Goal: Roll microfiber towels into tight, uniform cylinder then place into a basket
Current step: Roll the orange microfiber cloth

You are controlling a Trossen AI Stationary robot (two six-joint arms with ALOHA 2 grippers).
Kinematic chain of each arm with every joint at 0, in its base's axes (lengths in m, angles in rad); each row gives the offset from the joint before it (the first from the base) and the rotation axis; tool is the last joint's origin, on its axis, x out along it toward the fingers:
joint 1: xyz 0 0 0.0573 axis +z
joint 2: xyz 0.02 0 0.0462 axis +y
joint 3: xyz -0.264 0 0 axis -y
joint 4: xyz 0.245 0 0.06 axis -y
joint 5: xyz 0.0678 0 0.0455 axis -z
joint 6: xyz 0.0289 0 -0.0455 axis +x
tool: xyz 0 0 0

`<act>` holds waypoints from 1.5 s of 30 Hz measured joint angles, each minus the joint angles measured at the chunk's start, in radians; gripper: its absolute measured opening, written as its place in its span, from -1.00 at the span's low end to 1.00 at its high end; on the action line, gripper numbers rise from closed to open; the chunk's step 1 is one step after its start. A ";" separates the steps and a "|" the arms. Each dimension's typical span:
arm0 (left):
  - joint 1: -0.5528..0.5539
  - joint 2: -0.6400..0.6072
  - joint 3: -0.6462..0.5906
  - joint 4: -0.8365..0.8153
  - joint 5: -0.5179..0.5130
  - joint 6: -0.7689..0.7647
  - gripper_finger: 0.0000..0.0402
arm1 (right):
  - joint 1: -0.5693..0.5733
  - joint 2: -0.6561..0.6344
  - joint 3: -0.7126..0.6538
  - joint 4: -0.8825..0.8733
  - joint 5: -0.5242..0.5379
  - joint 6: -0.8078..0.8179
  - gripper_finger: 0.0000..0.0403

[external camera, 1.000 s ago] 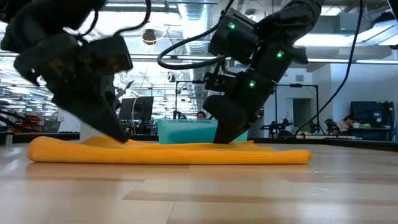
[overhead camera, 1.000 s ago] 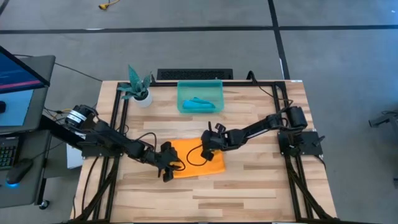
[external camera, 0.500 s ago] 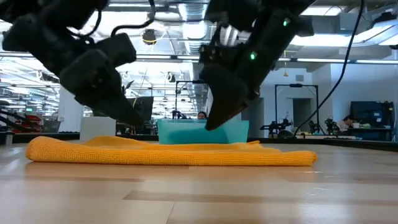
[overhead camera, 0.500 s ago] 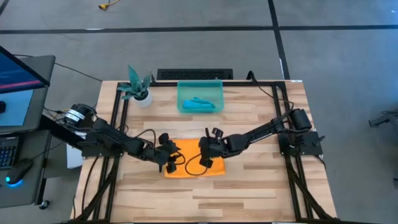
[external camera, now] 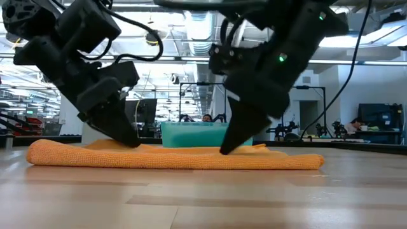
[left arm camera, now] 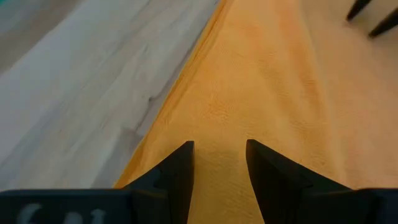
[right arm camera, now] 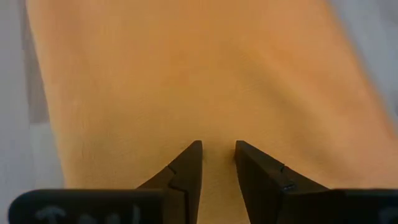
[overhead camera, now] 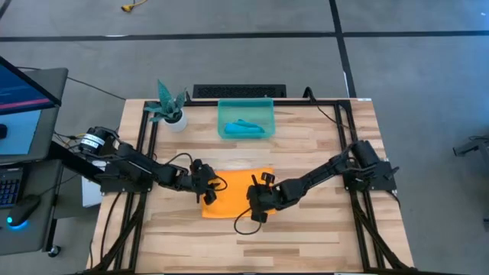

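An orange-yellow microfiber towel (overhead camera: 235, 191) lies flat on the wooden table as a thick layer (external camera: 175, 156). My left gripper (overhead camera: 208, 191) stands open over the towel's left part, beside its left edge (left arm camera: 180, 93). My right gripper (overhead camera: 257, 205) stands open over the towel's near right part (right arm camera: 205, 74). No cloth shows between either pair of fingers. At the far side stands the teal basket (overhead camera: 226, 128), and a rolled teal-blue towel (overhead camera: 246, 127) lies in it. My left gripper comes slanting down from the table's left. Its fingertips (external camera: 133, 142) reach the towel's top surface near the left edge (left arm camera: 219, 180); I cannot tell whether they touch it. My right gripper slants down from the table's right. Its fingertips (external camera: 224, 151) reach the towel's top surface (right arm camera: 217, 180); contact cannot be told there either.
A white pot with a teal plant (overhead camera: 170, 107) stands at the far left corner. Dark cables loop by both grippers, one onto the table near the towel's near edge (overhead camera: 243, 224). Bare wood lies near and right of the towel (overhead camera: 328, 229).
My left gripper has gone toward the table's far edge along the towel's left side. My right gripper has swung from the towel's far part toward the near edge. Both stay low over the towel, their finger gaps unchanged. The towel lies where it was.
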 joint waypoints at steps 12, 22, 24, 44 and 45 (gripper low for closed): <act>-0.015 -0.004 -0.023 -0.036 0.006 -0.174 -0.32 | -0.005 -0.012 0.001 -0.055 -0.148 0.010 -0.40; -0.090 -0.005 0.090 -0.048 0.025 -0.056 -0.32 | 0.036 -0.097 0.000 -0.100 -0.136 0.012 -0.40; -0.103 -0.005 0.112 -0.075 0.022 -0.054 -0.32 | 0.056 -0.116 0.000 -0.124 -0.152 0.029 -0.40; -0.211 -0.006 0.297 -0.427 -0.149 -0.063 -0.32 | 0.046 -0.116 -0.051 -0.231 -0.230 0.137 -0.40; -0.212 -0.006 0.297 -0.429 -0.149 -0.064 -0.32 | 0.038 -0.116 -0.051 -0.232 -0.223 0.149 -0.40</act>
